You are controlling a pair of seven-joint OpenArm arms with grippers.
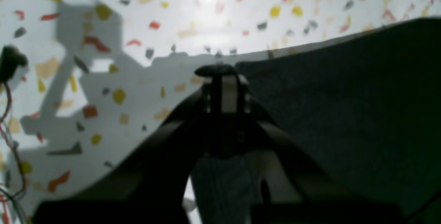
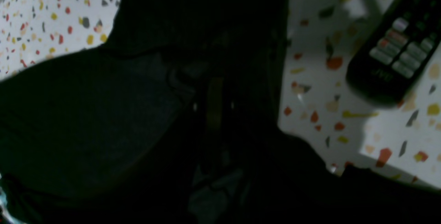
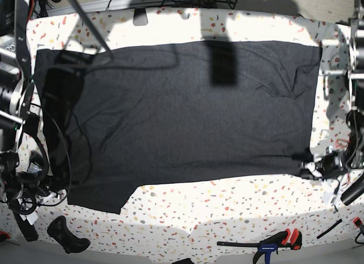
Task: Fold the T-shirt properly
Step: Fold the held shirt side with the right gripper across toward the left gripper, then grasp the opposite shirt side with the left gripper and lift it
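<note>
The dark T-shirt (image 3: pixel 187 110) lies spread flat, plain side up, over most of the speckled table (image 3: pixel 216 201). My left gripper (image 1: pixel 220 70) sits at the shirt's near right corner (image 3: pixel 307 157). Its fingertips are pressed together, with a dark lump of fabric at the tips and the shirt (image 1: pixel 344 113) stretching off to the right. My right gripper (image 2: pixel 213 107) is closed on the shirt (image 2: pixel 86 113) at its left end, well above the table. That view is very dark.
A black remote control (image 2: pixel 396 51) lies on the table just right of the right gripper. Black cables (image 3: pixel 74 139) loop over the shirt's left end. A black handle-shaped object (image 3: pixel 65 232) and a red-handled clamp (image 3: pixel 273 241) lie along the front edge.
</note>
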